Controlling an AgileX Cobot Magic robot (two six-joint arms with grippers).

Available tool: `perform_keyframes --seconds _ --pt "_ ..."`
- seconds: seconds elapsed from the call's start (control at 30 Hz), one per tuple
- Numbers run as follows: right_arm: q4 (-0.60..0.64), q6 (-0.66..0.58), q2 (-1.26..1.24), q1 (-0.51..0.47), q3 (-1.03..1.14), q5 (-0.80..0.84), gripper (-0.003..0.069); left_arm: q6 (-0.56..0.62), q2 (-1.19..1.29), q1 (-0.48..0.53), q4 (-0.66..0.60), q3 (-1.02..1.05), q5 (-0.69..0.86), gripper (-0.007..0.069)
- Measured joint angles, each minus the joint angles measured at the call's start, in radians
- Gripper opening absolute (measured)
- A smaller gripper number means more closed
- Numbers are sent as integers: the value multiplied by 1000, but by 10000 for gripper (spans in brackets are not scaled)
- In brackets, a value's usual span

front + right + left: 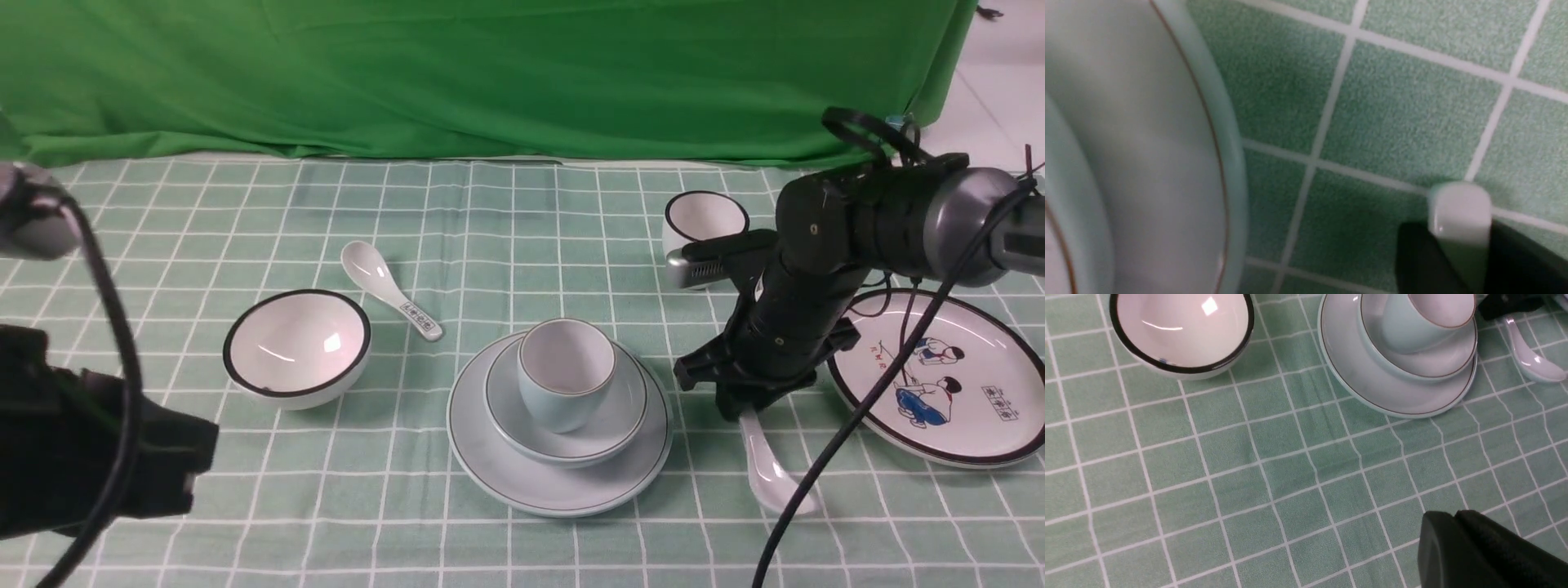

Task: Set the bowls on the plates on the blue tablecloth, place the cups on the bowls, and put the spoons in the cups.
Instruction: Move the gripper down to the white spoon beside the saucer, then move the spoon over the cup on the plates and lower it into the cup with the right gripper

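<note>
Right gripper pinched plain spoon at handle tip, jaws nearly closed. So shallow a hold on glaze risked slipping or swinging. Left gripper closed, empty.

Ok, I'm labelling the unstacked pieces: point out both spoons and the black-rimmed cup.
plain spoon (771,482), front view, scoop end.
printed spoon (396,300), front view, handle.
black-rimmed cup (706,216), front view, white inside.

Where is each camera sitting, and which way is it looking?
Front: between the arms, facing forward over the tablecloth; left arm and right arm show.
Left wrist: on the left arm, looking down at black-rimmed bowl and blue plate; left gripper shows.
Right wrist: low over tablecloth; right gripper clamps plain spoon.
Shared: all see the blue plate.
</note>
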Motion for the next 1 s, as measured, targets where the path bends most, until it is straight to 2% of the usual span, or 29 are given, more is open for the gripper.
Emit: perform_keyframes --seconds 0.13,0.23,0.33,0.47,0.5,0.53,0.6,0.8,1.0 --pt "3 -13 -69 3 7 4 188 -28 -8 0 48 0 -1 8" --pt "3 -13 -194 31 44 -69 188 -32 -8 0 70 0 -7 8" --pt "5 -10 -359 111 140 -315 188 -39 -8 0 81 0 -36 8" --pt "9 18 -477 227 306 -762 188 -42 -8 0 104 0 -54 8" --pt "10 20 -479 232 314 -784 188 -43 -8 0 106 0 -54 8" --pt "10 19 -482 273 391 -1018 188 -46 -8 0 115 0 -54 8" --pt "10 12 -465 297 442 -1205 188 -47 -8 0 118 0 -54 8" --pt "10 -3 -372 306 460 -1389 188 -47 -8 0 130 0 -54 8" --pt "10 -24 -307 306 460 -1423 188 -47 -8 0 134 0 -54 8"
